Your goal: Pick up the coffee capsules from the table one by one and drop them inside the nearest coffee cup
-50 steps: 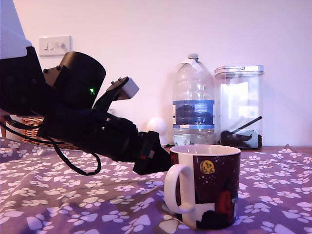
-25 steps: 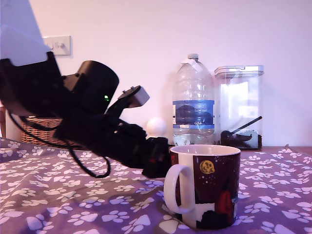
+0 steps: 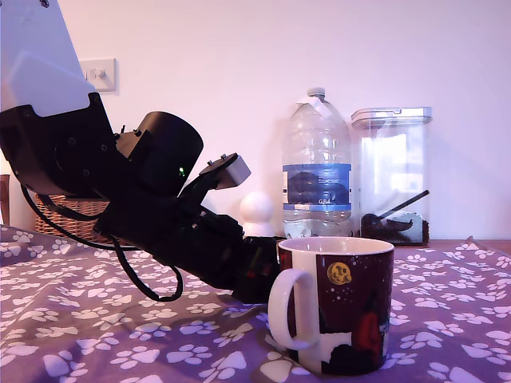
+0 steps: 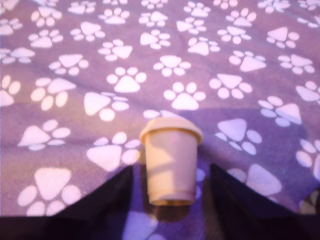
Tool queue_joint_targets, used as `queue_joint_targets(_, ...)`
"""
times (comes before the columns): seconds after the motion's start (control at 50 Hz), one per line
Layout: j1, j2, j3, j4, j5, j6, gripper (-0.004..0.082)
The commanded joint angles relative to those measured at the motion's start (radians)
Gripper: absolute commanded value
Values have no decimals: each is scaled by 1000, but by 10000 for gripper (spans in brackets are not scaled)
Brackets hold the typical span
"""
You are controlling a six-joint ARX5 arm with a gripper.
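The gripper is lowered to the bench, fingers apart. One coffee capsule lies between the fingers, unclamped, long axis pointing away from the wrist. The coffee cup stands just beside, toward the exterior view's right.

One coffee capsule, pale peach-beige, on purple paw-print table. One coffee cup, dark with white handle, near front edge of table. One large clear water bottle along far edge. One clear lidded storage container just beside it. One white ball-shaped ornament. One wicker basket. One wall switch plate. One gripper.
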Motion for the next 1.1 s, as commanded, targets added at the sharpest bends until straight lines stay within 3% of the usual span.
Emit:
queue_joint_targets(0.0, -9, 23, 3, 10, 4, 0, 253)
queue_joint_targets(0.32, -9, 23, 3, 17, 27, 0, 53)
queue_joint_targets(0.56, -8, 22, 2, 21, 28, -4, 54)
queue_joint_targets(0.8, -8, 14, 2, 51, 79, 0, 54)
queue_joint_targets(1.08, -8, -71, -7, 37, 79, 0, 54)
